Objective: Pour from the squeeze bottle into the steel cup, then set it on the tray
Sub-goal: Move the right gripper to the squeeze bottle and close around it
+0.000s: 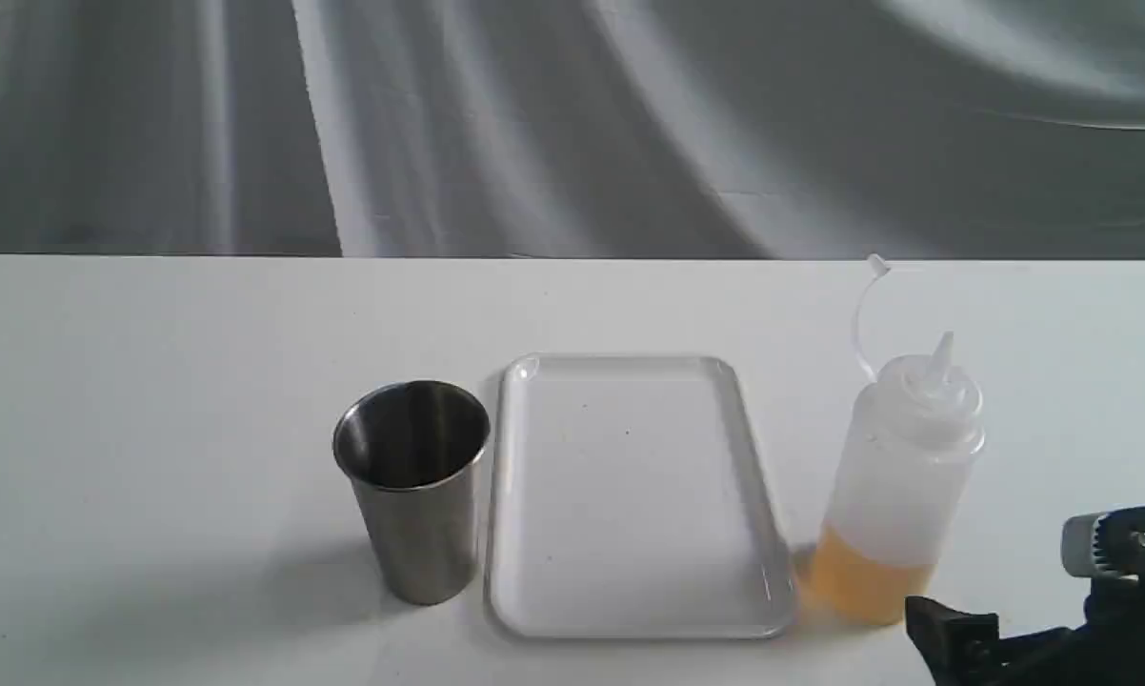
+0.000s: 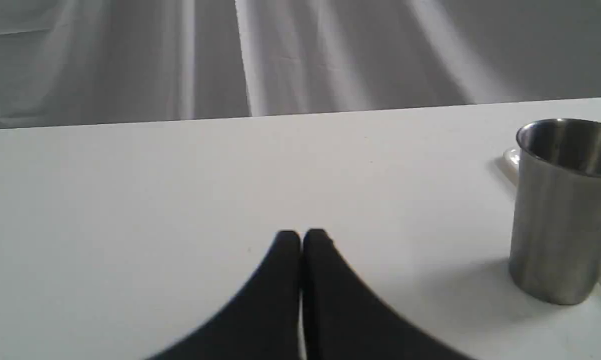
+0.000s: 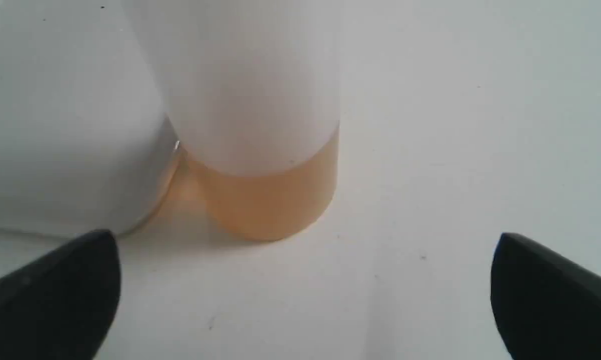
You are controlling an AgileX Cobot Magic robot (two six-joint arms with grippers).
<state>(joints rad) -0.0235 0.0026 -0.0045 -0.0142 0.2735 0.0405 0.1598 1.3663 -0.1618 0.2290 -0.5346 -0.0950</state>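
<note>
Right wrist view: right tool spread before upright squeeze bottle; left tool pressed together.

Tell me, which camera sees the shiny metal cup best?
The exterior view: the whole steel cup shows, rim to base, standing beside the tray. The left wrist view is closer but cuts off its side at the picture's edge. The right wrist view misses it.

text: none legible | labels: none | brands: none | numbers: none
</note>
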